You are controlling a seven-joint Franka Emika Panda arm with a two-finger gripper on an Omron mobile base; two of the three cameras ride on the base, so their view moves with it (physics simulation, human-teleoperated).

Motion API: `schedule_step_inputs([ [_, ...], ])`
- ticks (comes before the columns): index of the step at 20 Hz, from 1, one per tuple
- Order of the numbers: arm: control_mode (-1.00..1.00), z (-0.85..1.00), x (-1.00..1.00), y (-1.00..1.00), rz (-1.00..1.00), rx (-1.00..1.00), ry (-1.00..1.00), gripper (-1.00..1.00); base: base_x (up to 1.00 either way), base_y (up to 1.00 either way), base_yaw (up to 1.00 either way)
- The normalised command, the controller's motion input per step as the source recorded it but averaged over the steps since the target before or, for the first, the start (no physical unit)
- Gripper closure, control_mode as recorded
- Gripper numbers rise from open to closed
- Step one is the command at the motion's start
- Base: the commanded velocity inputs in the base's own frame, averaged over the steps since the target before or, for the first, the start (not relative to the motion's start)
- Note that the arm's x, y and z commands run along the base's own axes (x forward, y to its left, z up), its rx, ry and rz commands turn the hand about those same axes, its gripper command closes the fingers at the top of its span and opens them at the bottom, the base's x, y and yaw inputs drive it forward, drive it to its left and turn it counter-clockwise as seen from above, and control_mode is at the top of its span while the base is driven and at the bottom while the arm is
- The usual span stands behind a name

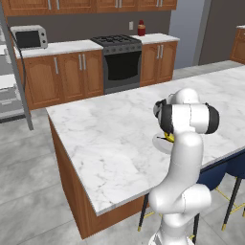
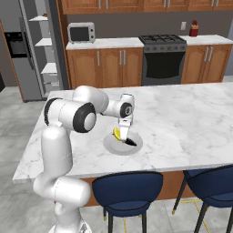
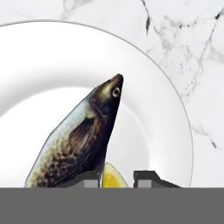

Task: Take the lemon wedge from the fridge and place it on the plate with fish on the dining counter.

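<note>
The arm is reaching down over the marble-topped dining counter (image 2: pixel 191 123), white stone with grey veins on a brown wood base, and the gripper (image 2: pixel 122 135) is hanging just above the plate (image 2: pixel 111 146); the step now, I judge, is lowering straight and letting go gently so nothing rolls off the smooth glazed rim. The jaws are clenching the lemon wedge (image 3: pixel 114 177), a tiny curved yellow piece showing between the dark tips just beside the fish (image 3: pixel 83 135), a dark, speckled, elongated body lying on the round pale plate.
</note>
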Motion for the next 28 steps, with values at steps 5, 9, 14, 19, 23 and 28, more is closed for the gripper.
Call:
schedule_step_inputs([
  [5,-1.0,0.11,0.0,0.0,0.0,0.0,-0.01,-1.0,0.0,0.0,0.0],
  [9,-1.0,0.77,-0.23,0.0,-0.05,0.0,-0.07,-1.0,0.0,0.0,0.0],
  [14,-1.0,0.94,-0.93,0.05,-0.09,0.0,-0.27,-1.0,0.0,0.0,0.0],
  [19,-1.0,0.11,-1.0,0.43,-0.04,-0.04,-0.3,-1.0,0.0,0.0,0.0],
  [23,-1.0,-0.19,-1.0,0.64,-0.01,-0.19,-0.35,-1.0,0.0,0.0,0.0],
  [28,-1.0,-0.2,-1.0,0.84,0.0,-0.55,-0.62,-1.0,0.0,0.0,0.0],
])
